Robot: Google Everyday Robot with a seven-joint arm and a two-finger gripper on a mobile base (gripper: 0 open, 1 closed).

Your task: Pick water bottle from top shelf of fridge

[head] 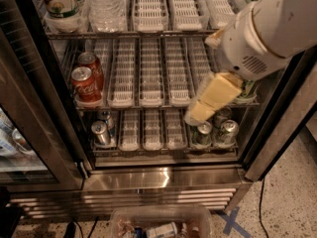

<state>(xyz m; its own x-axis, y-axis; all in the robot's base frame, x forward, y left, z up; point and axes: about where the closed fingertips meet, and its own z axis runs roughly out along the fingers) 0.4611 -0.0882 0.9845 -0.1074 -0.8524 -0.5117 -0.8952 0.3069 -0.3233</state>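
Note:
The water bottle (105, 6) is clear and ribbed, with a red-edged label at the frame's top. It stands on the top shelf (148, 15), second lane from the left, with its cap out of view. The fridge (163, 180) is open, with a steel louvred base. My gripper (200, 112) hangs from the white arm (262, 33) in front of the right end of the middle rack. It is well below and to the right of the bottle and holds nothing that I can see.
A white-and-green printed bottle (62, 1) stands left of the water bottle. Red cans (85, 83) sit at the middle rack's left. Silver cans (101, 130) and more cans (218, 130) sit on the lower rack. The glass door (29, 108) is closed at left. A plastic bin (161, 222) lies on the floor.

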